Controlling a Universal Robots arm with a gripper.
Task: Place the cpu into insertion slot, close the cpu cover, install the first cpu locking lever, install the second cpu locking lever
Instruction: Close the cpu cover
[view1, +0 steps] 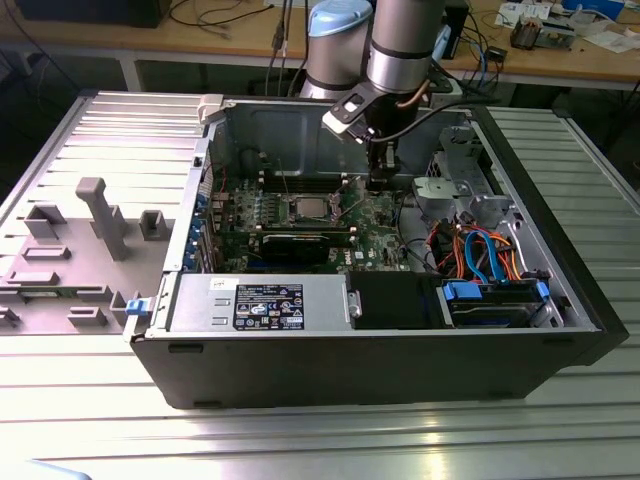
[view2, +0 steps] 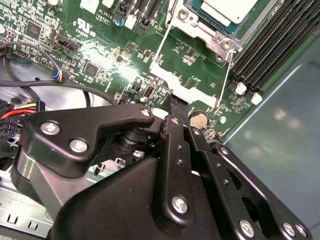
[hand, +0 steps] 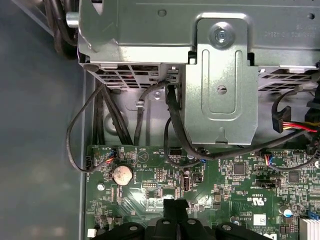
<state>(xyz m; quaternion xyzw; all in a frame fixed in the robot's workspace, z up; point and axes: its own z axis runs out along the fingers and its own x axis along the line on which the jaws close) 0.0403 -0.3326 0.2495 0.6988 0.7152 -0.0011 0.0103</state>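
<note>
1. While the arm hangs inside the open computer case (view1: 400, 370), its tool (view2: 174, 102) looks clenched. In both wrist views the black finger bars meet at the tip with nothing between them.
2. That tip sits close over the green motherboard (hand: 225, 185), just beside a round coin cell battery (hand: 121, 174); I cannot tell whether it touches the board.
3. Near the tip, the cpu (view2: 227, 9) lies silver top up in the insertion slot (view2: 197, 27). Two thin wire levers (view2: 162, 47) run from the slot towards the tool. I cannot tell whether the cpu cover is down.
4. Long memory slots (view2: 280, 45) run beside the insertion slot.
5. In the exterior view a black graphics card (view1: 300, 243) lies across the board, and the case stands on a ribbed metal tabletop (view1: 300, 440).
</note>
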